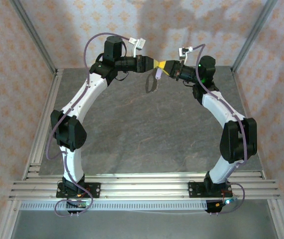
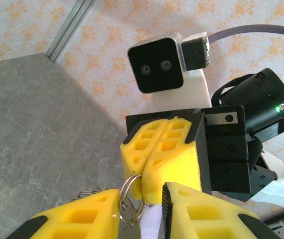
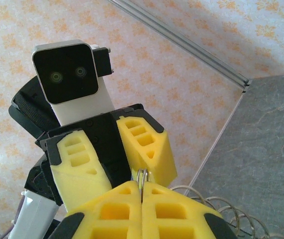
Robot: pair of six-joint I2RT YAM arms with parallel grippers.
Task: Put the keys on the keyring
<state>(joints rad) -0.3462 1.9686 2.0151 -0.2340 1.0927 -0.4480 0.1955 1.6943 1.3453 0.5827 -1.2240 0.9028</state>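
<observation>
High over the far middle of the table the two grippers meet tip to tip. My right gripper (image 3: 142, 191) is shut on the keyring (image 3: 142, 175), a thin metal split ring standing edge-on between its yellow pads. From the left wrist, the keyring (image 2: 132, 193) juts out of the shut right gripper (image 2: 144, 185). My left gripper (image 2: 142, 200) stands open around it. A flat metal blade, the key (image 2: 130, 225), lies against the inner face of one left pad, its tip at the ring; the other pad is clear of it. In the top view a pale lilac piece (image 1: 158, 74) hangs below the grippers.
Thin wire loops (image 3: 234, 211) fan out beside the ring. The grey tabletop (image 1: 146, 129) lies well below both grippers. Patterned walls and metal corner posts (image 1: 35, 37) close in the back and sides.
</observation>
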